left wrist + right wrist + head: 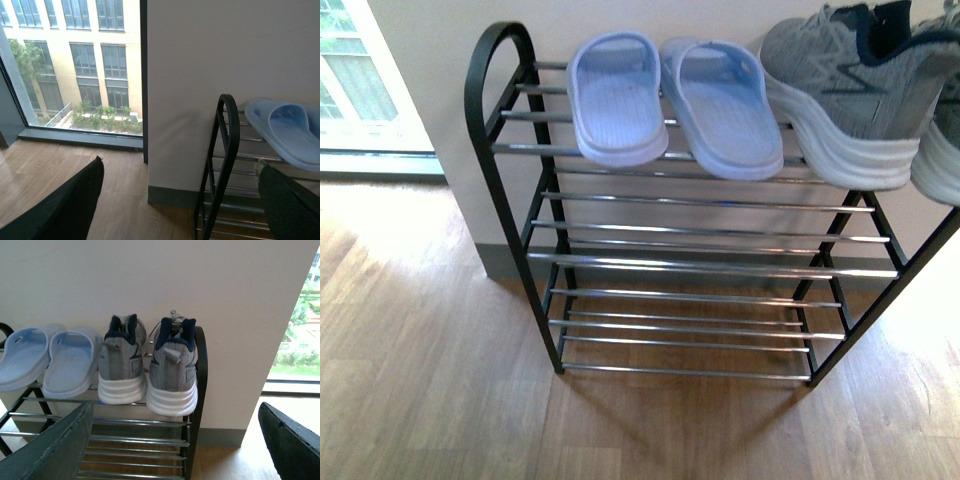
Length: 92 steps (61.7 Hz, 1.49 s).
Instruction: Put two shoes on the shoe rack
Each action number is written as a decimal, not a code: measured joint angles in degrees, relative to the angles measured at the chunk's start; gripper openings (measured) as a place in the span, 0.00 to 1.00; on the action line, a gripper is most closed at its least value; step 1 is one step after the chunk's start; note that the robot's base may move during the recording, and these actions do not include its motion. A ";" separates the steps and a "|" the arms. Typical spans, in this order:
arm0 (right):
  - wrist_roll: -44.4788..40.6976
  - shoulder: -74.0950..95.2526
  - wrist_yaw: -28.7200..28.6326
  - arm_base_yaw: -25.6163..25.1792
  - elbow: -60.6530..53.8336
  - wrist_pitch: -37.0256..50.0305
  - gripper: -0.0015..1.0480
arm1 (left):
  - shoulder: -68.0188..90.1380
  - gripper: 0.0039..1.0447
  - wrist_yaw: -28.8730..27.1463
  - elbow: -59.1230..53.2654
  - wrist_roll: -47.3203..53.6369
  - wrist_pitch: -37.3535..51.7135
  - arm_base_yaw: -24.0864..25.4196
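While both grey sneakers [147,365] sit heels-out, side by side, on the shoe rack's [510,150] top tier beside the blue slippers [670,100], the left tool [180,200] and right tool [175,440] gape wide, holding nothing.

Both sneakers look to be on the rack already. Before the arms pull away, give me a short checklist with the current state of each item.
1. Both sneakers on the shoe rack's top tier: ok.
2. Sneakers upright, heels outward, side by side: ok.
3. Soles fully supported: cannot tell; the heels overhang the front rod.
4. Blue slippers undisturbed beside the sneakers: ok.
5. Right pincer open, holding nothing: ok.
6. Left pincer open, clear of the rack: ok.
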 joint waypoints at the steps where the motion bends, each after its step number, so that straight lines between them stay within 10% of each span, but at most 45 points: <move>1: 0.00 0.00 0.00 0.00 0.00 0.00 0.91 | 0.02 0.91 0.00 0.00 0.00 0.00 0.00; 92: 0.02 -0.02 -0.24 -0.02 0.00 -0.04 0.91 | 0.00 0.91 -0.13 0.00 0.00 0.00 0.00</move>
